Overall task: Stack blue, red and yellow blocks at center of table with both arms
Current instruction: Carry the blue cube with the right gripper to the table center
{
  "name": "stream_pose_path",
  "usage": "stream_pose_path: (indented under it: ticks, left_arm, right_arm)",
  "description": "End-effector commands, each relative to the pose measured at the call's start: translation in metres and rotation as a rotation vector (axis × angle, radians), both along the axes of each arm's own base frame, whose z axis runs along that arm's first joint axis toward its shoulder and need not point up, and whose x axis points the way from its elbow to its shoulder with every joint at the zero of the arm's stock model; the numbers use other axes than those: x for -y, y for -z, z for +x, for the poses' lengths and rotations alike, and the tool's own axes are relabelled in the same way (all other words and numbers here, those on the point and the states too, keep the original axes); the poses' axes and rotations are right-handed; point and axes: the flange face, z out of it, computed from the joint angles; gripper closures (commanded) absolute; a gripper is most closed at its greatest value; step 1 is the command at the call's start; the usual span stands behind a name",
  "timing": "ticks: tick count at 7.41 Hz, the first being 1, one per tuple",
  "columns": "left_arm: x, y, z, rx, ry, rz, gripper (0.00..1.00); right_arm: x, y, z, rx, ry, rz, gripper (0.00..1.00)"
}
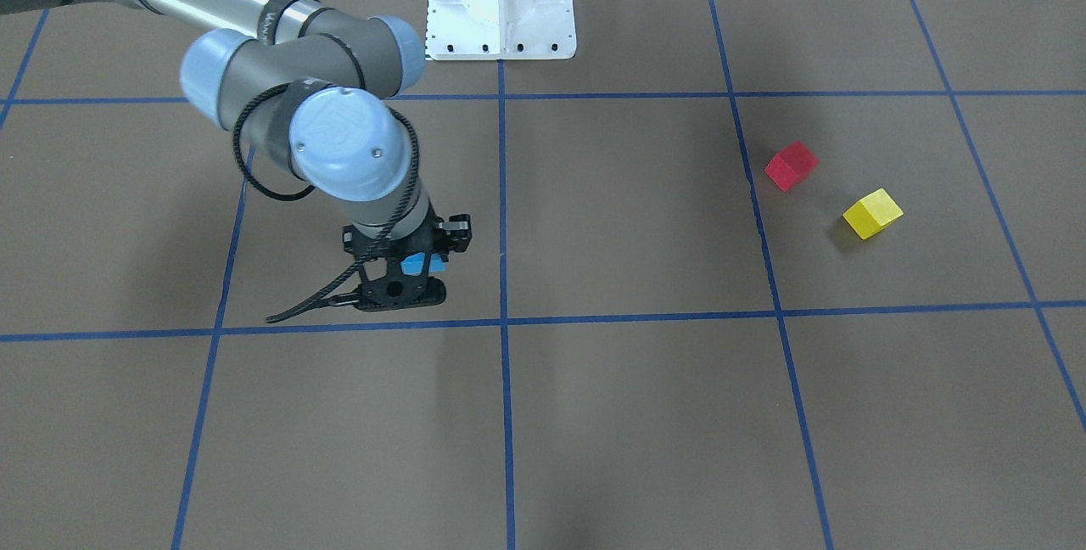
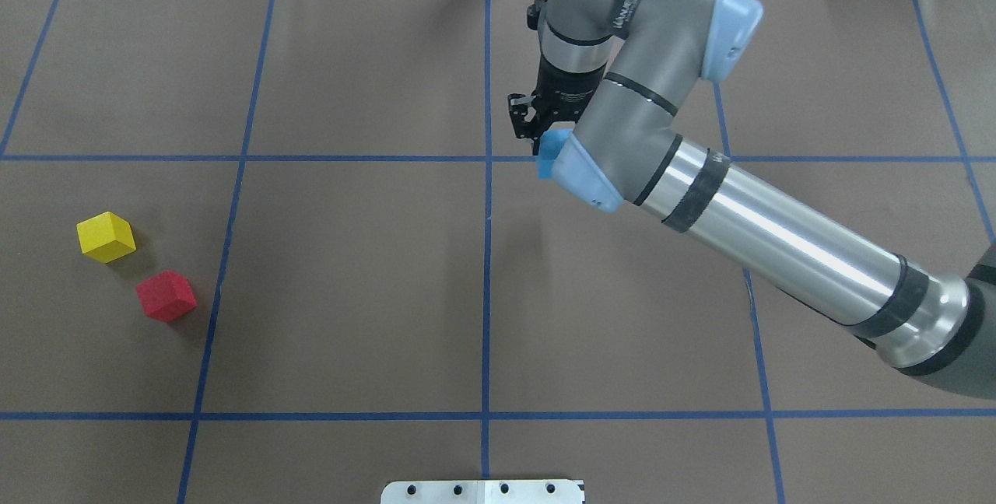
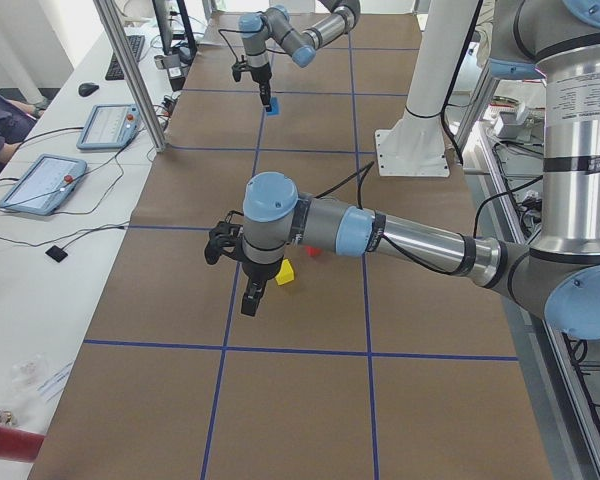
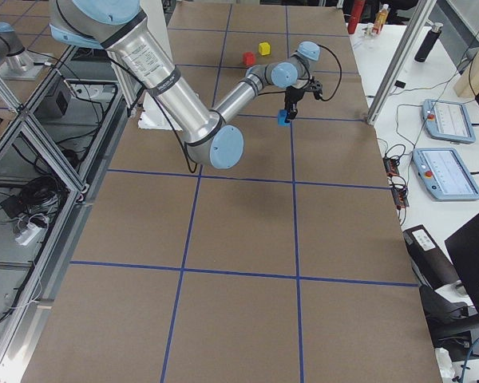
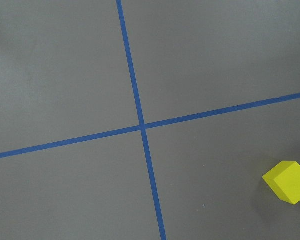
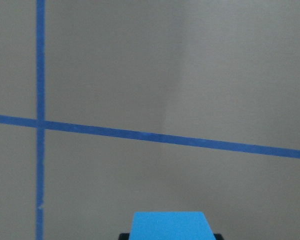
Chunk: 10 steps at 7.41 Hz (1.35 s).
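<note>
My right gripper [image 1: 413,272] is shut on the blue block [image 1: 414,264], held low over the table [image 2: 350,317] just right of the central tape line; the blue block [image 2: 550,155] peeks out under the wrist, and the right wrist view shows its top face [image 6: 170,226]. Whether it touches the table I cannot tell. The red block [image 2: 166,295] and yellow block [image 2: 106,236] lie close together, apart, at the table's left side. My left gripper [image 3: 250,292] hangs above the table near the yellow block [image 3: 285,274]; open or shut I cannot tell. The yellow block [image 5: 286,181] shows in the left wrist view.
The white pedestal base [image 1: 501,2] stands at the robot's side of the table. Tablets [image 3: 40,182] and cables lie on the white bench beyond the table's far edge, with metal posts [image 3: 130,70] beside it. A seated person's sleeve [image 3: 0,110] shows there.
</note>
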Motion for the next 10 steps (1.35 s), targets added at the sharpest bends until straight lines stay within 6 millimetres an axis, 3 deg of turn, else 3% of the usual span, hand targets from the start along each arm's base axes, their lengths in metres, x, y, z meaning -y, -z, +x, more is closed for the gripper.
stream_pose_path:
  ticks: [1,2,6,7,8,9,10]
  left_arm:
    - [0.000,-0.002,0.000,0.002,0.000,-0.003,0.00]
    - [0.000,-0.003,0.000,0.002,0.000,-0.006,0.00]
    - [0.001,-0.003,0.000,0.002,0.000,-0.004,0.00]
    - [0.001,-0.002,0.000,0.003,-0.001,-0.003,0.00]
    - [0.002,-0.002,0.000,0.003,-0.001,-0.003,0.00]
    - [0.002,-0.002,0.000,0.003,-0.001,-0.003,0.00]
    - [0.002,-0.001,0.000,0.001,0.001,-0.002,0.00]
  right_arm:
    - [-0.035,-0.001,-0.081,0.025,-0.088,-0.056,1.00]
    - [-0.040,-0.011,-0.095,0.004,-0.126,-0.048,1.00]
    - [-0.047,-0.015,-0.101,-0.001,-0.115,-0.052,1.00]
    - [-0.051,-0.015,-0.104,-0.001,-0.109,-0.050,0.84]
    - [-0.055,-0.015,-0.107,0.001,-0.102,-0.043,0.33]
    - [-0.057,-0.011,-0.108,0.005,-0.106,-0.042,0.10]
    - [-0.057,-0.010,-0.107,0.007,-0.107,-0.040,0.02]
